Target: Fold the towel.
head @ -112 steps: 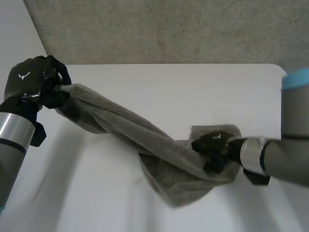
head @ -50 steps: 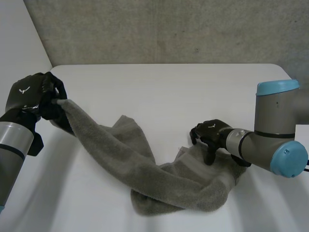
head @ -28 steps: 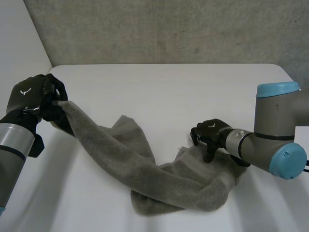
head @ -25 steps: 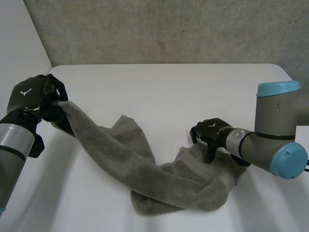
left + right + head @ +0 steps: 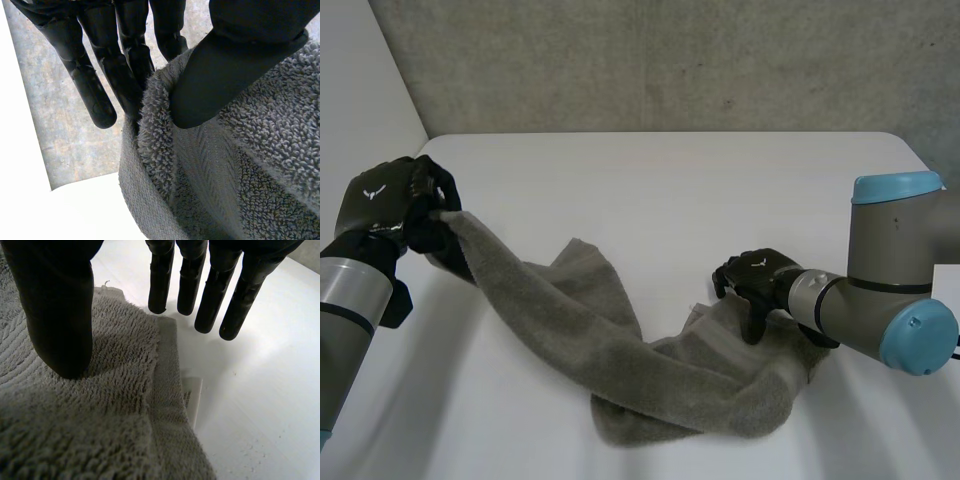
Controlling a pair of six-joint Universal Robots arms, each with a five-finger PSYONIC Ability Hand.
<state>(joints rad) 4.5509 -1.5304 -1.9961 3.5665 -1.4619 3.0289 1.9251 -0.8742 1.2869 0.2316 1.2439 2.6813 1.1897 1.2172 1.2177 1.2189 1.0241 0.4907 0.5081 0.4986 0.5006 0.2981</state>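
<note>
Black left hand and right hand are each marked with a white emblem; grey right arm is capped light blue.

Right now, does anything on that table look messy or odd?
Yes: the grey towel lies twisted and bunched, not flat. The left hand pinches one end up off the table; the right hand rests open at the other end's corner.

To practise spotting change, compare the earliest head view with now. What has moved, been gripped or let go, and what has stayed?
The towel, earlier stretched taut between the hands, has sagged onto the table. The right hand, which clutched the cloth, now has straight fingers, its thumb resting on a towel corner. The left hand stays raised, pinching the other end.
</note>
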